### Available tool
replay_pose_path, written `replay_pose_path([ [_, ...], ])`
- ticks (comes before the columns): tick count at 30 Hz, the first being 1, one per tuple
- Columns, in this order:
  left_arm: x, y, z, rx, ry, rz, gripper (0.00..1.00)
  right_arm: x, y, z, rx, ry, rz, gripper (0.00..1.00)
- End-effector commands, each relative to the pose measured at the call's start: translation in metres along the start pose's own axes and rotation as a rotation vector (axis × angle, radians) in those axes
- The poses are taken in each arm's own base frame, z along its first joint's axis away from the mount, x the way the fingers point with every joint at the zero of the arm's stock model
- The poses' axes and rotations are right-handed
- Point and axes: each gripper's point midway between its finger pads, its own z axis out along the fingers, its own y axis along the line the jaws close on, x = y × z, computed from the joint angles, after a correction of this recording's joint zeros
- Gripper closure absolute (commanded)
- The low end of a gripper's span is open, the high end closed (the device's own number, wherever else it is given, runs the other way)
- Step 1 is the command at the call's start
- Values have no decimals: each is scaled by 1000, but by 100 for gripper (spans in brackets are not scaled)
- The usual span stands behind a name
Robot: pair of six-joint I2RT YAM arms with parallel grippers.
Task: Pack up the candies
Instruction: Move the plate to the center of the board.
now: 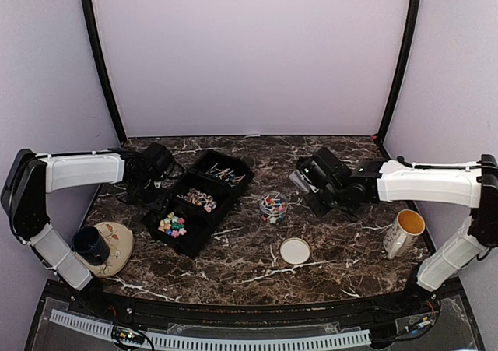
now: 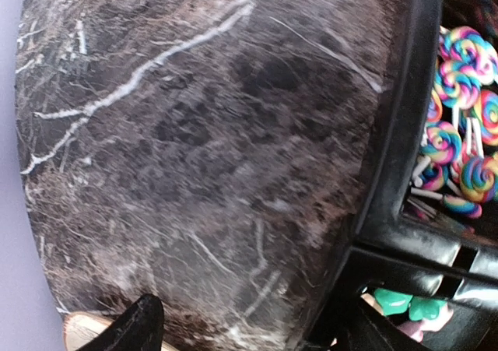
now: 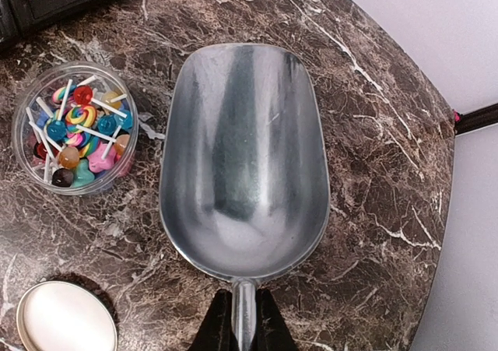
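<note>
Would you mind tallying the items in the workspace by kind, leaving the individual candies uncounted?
Black three-compartment tray: 1
Clear candy jar: 1
White lid: 1
Cups: 2, a white mug and a dark cup
Plate: 1
Metal scoop: 1
Total: 7

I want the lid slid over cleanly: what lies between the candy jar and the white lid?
Only bare marble table separates jar and lid, clearest in the right wrist view.
</note>
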Motion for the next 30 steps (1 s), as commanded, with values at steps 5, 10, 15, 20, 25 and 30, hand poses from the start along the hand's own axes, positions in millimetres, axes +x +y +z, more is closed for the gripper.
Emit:
replay_pose_path([
  [5,-60,45,3,-94,-88,-101,22,-4,-7,-3,13,-43,18,100],
  [10,-96,54,26,-106,-73,-132,20,-4,-10,-3,30,-42,9,100],
  [15,-129,63,55,-85,-54,-173,20,-2,-13,-8,30,-54,25,100],
  [20,-166,83,72,-95,-82,-213,20,5,-14,-7,32,-43,31,100],
  [25,-205,96,88,-83,-105,-244,20,4,-11,2,24,-34,52,100],
  [30,-233,118,80,-115,-146,-272,13,-1,-6,20,-8,-29,96,100],
])
